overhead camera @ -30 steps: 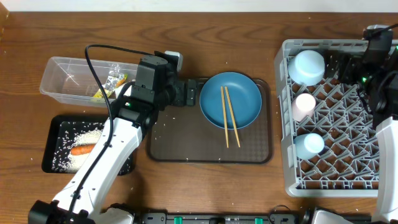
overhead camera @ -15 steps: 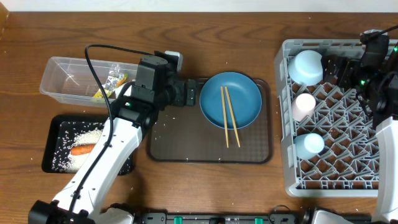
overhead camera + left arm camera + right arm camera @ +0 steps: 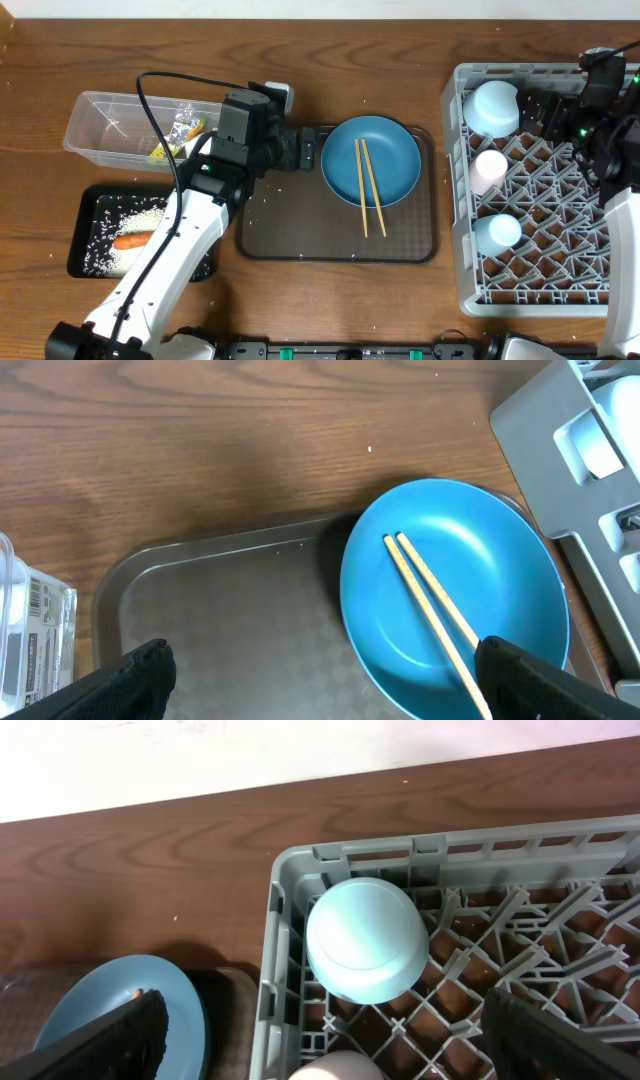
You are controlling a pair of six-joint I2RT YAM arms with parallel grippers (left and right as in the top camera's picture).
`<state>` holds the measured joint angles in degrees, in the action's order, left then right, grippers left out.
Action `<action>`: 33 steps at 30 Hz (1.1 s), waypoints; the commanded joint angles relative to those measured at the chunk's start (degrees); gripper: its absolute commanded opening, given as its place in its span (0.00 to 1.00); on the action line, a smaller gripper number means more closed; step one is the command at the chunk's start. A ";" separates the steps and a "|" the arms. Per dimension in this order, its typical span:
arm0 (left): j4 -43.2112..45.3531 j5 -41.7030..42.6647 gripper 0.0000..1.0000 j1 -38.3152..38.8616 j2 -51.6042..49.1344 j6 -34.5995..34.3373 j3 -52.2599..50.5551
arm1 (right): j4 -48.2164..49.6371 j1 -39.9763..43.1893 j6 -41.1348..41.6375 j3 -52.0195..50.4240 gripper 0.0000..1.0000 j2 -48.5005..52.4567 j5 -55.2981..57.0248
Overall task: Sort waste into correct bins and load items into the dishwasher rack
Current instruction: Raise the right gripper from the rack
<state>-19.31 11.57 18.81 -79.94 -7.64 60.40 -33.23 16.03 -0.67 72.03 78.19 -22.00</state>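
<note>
Your left gripper (image 3: 330, 682) hangs wide open and empty over the brown serving tray (image 3: 300, 225), just left of the blue plate (image 3: 395, 150) — the two chopsticks (image 3: 368, 187) lie on that plate. Your right gripper (image 3: 335, 1045) is spread wide too, holding nothing, above the rack's (image 3: 540, 262) far-left corner, where the light blue bowl (image 3: 496, 107) sits upside down. The carrot (image 3: 132, 241) lies in the black tray (image 3: 80, 268) at left.
</note>
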 commanded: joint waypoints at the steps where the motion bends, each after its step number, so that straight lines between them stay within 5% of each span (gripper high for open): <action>1: 0.22 -0.70 0.98 -0.26 0.48 0.11 -0.09 | -0.09 -0.09 -0.24 0.28 0.99 -0.28 0.37; 33: 1.18 -0.70 0.98 -0.26 0.48 0.11 -0.09 | -0.07 -0.09 -0.22 0.28 0.99 -0.26 0.37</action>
<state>-18.17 11.57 18.81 -79.94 -7.64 60.40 -33.23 16.03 -0.67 72.03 78.19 -22.00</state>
